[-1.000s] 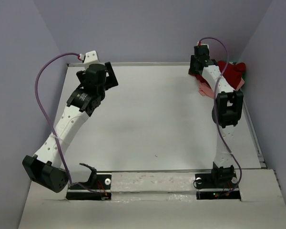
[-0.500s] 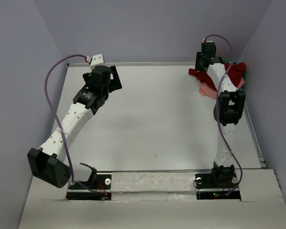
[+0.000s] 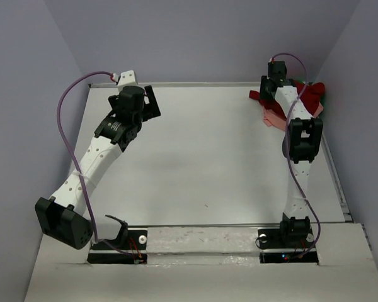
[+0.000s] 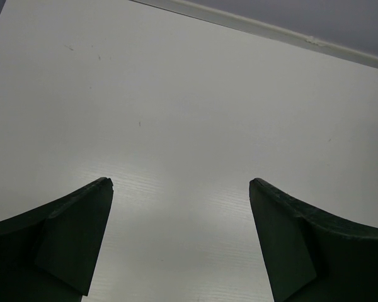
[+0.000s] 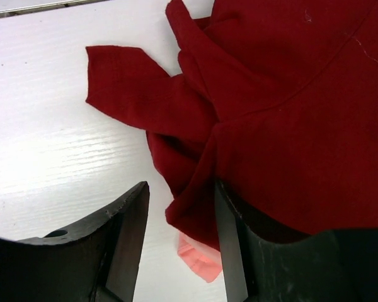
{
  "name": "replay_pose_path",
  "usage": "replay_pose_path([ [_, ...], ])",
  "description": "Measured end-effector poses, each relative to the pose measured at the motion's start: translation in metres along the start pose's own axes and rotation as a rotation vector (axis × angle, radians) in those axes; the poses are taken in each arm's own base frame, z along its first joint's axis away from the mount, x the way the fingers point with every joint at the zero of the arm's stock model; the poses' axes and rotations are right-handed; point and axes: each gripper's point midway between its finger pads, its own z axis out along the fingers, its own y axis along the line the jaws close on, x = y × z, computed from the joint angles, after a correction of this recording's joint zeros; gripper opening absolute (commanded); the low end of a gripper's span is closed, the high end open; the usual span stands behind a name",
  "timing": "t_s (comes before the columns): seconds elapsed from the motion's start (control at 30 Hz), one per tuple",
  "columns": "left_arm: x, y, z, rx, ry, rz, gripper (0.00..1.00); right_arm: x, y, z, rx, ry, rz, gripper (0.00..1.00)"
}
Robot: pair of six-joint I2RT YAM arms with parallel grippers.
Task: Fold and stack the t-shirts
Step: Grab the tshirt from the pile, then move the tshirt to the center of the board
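My left pincer (image 3: 150,104) hangs over the far left part of the white table (image 3: 201,157), its two fingers spread as wide as they go. From its own wrist camera I see only bare tabletop (image 4: 208,94) between the two dark fingertips (image 4: 88,220); this left pincer (image 4: 179,182) holds nothing and touches nothing.

Across the table, in the far right corner, the t-shirts lie in one crumpled heap against the wall. The dark red t-shirt (image 3: 309,94) is on top, the salmon pink t-shirt (image 3: 274,118) shows under its near edge, and a sliver of the green t-shirt (image 3: 323,94) peeks out at the far right side.

My right pincer (image 3: 268,93) is down at the left edge of that heap. Through the right wrist camera, my right pincer (image 5: 179,187) stands partly spread, with a fold of the dark red t-shirt (image 5: 290,126) lying between the fingers. The right finger is up against the cloth and partly covers it. A strip of white table (image 5: 50,157) shows between the left finger and the fold, so the cloth is not pinched. One red flap points away to the left across the table, and a corner of the salmon pink t-shirt (image 5: 198,258) shows just below the red fold.
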Motion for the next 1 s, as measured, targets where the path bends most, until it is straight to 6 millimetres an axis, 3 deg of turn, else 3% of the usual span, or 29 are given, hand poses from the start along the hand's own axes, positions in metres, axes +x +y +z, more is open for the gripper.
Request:
replay_pose_path([
  [0.1, 0.000, -0.002, 0.000, 0.010, 0.002, -0.001, 0.99, 0.000, -0.005, 0.001, 0.006, 0.002, 0.003, 0.43],
  [0.4, 0.000, -0.002, 0.000, 0.014, 0.000, 0.005, 0.99, 0.017, -0.010, 0.008, 0.022, 0.038, 0.005, 0.01],
  [0.7, 0.000, -0.003, 0.000, 0.017, 0.001, 0.006, 0.99, 0.014, -0.005, 0.004, -0.004, 0.034, 0.010, 0.00],
  [0.87, 0.001, -0.005, 0.002, 0.030, -0.001, 0.001, 0.99, -0.020, -0.010, -0.033, 0.002, -0.035, 0.006, 0.00],
  [0.97, 0.008, -0.007, 0.004, 0.039, 0.012, 0.001, 0.99, -0.074, -0.020, -0.072, 0.014, -0.164, 0.010, 0.00],
  [1.0, 0.012, -0.007, 0.006, 0.042, 0.017, 0.002, 0.98, -0.101, -0.024, -0.092, 0.018, -0.235, 0.011, 0.00],
])
